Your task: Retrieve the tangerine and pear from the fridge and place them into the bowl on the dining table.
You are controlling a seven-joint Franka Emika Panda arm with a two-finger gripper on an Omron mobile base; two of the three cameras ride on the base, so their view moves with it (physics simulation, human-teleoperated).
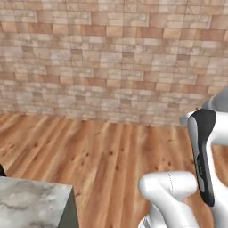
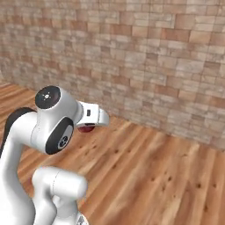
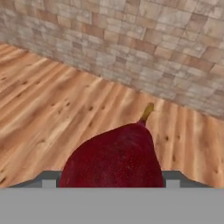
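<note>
A dark red pear (image 3: 113, 153) with a short yellowish stem sits close up between the jaws in the hand view. From the right base view, my gripper (image 2: 89, 126) is held out in front of the arm above the floor, shut on the pear (image 2: 86, 128), of which a red edge shows under the white hand. A corner of the dining table (image 1: 31, 200), with its veined marble top, lies at the lower left of the left base view. The tangerine, the fridge and the bowl are out of view.
A brick wall (image 1: 111, 58) stands across the way ahead. Wooden plank floor (image 1: 102, 156) stretches between it and me. My own white arm (image 1: 200, 156) rises at the right of the left base view.
</note>
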